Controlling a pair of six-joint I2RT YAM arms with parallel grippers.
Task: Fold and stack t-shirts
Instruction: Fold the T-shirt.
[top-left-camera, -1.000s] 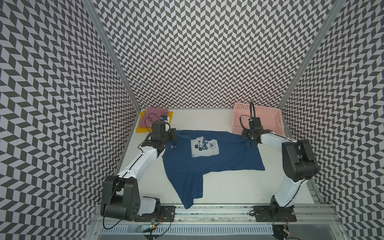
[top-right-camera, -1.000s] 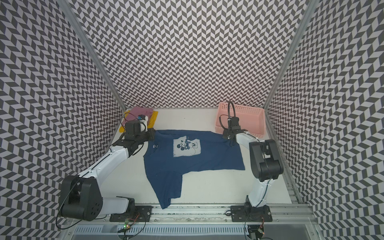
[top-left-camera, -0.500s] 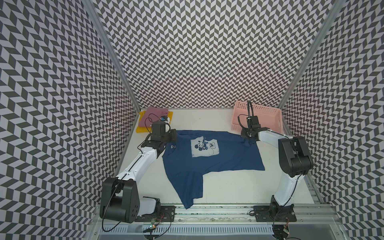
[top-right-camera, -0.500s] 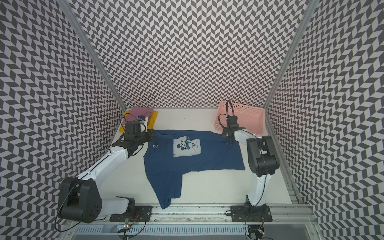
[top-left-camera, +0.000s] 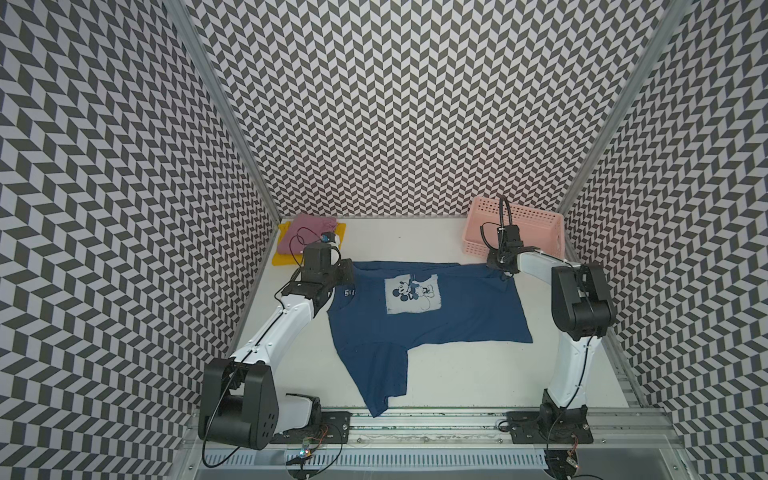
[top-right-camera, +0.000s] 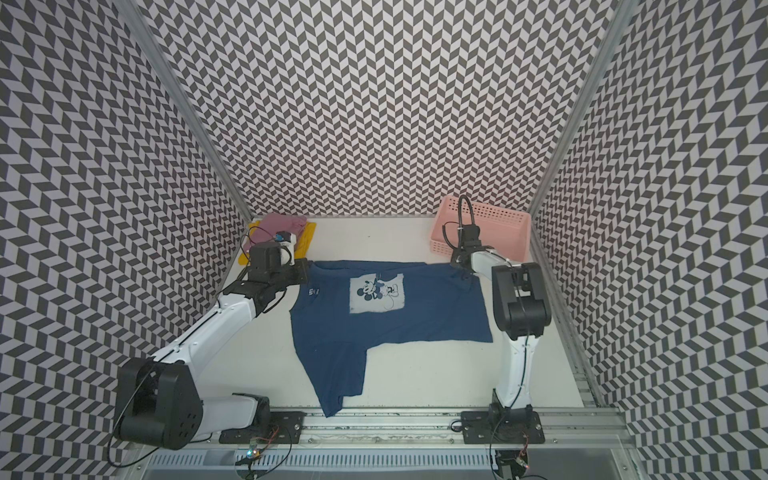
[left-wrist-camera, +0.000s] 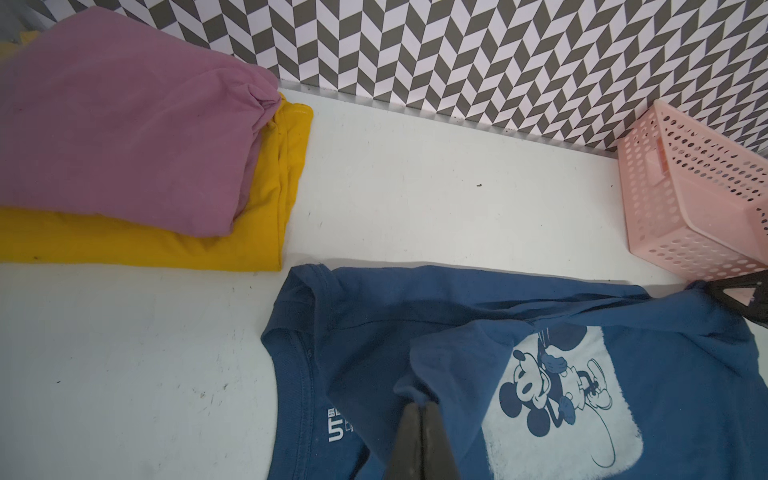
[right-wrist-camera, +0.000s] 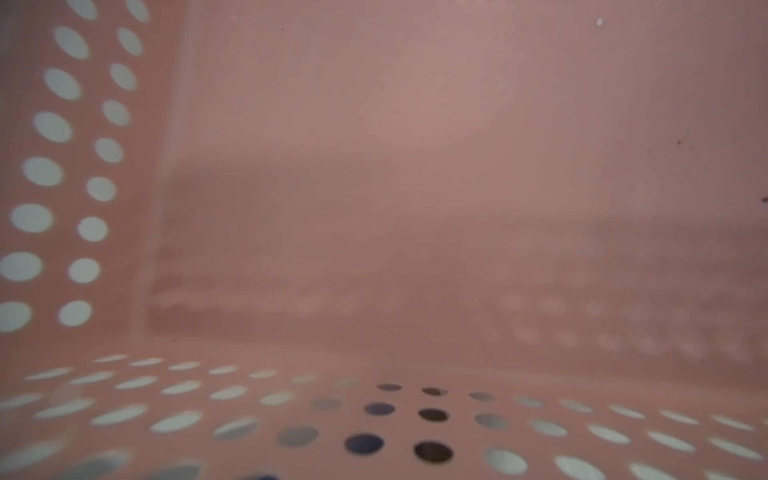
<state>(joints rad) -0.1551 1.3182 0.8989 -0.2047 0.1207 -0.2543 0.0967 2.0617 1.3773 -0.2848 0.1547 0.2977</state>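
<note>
Navy blue t-shirt (top-left-camera: 424, 316) of soft cloth, with a pale square cartoon-mouse print, lies spread print-up across the middle of the white table (top-left-camera: 457, 374). Its collar is toward the left edge and its hem toward the right edge. One sleeve runs down to the near edge, and its tip reaches the metal rail (top-left-camera: 436, 415).

Left gripper (left-wrist-camera: 420, 409): fingers pressed together, pinching a raised fold of the navy blue t-shirt beside the collar. This shows only in the left wrist view. In both top views the wrist body covers the pinch.

Right gripper (top-left-camera: 504, 272): at the shirt's far corner on the hem side, just beside the pink perforated plastic basket (top-left-camera: 536, 216). Cloth puckers up to its tip, and the jaws are closed on that corner. The right wrist view gives only blurred basket wall (right-wrist-camera: 415, 166), with no fingers or cloth in it.

Far left corner: folded mauve-pink t-shirt (top-left-camera: 309, 232) on top of a folded yellow t-shirt (top-left-camera: 282, 259). The yellow edge lies near the navy collar but apart from it. The basket sits in the far right corner.

Bare surface shows along the far edge between the stack and the basket, and in the near right quarter between hem, sleeve and rail.
</note>
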